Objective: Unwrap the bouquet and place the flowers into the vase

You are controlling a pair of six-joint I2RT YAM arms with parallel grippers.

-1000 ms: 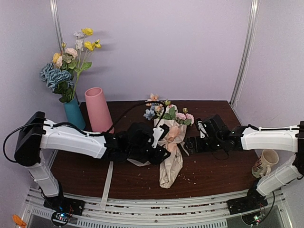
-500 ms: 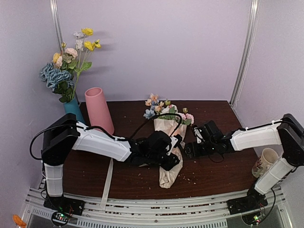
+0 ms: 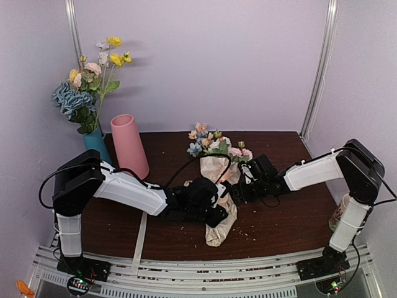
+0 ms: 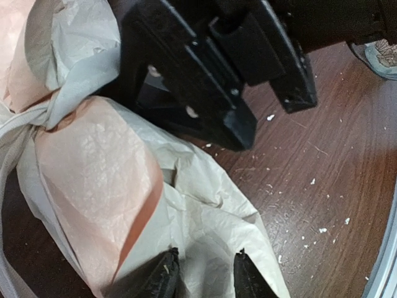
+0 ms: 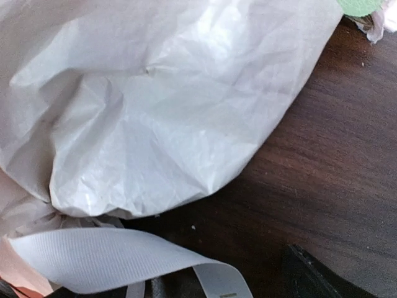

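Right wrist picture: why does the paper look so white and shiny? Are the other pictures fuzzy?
Right wrist view: bright light washes out the bouquet paper; the green bit top-right is blurred. Left wrist view: paper creases sharp, fingertips at the bottom edge a bit soft. Top view: even light, faint shadow of the yellow flowers on the wall.

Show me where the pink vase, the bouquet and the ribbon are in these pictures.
pink vase (image 3: 129, 146), top view, middle of its side wall.
bouquet (image 3: 222, 225), top view, lower end of the paper cone.
ribbon (image 5: 118, 259), right wrist view, flat middle of the band.
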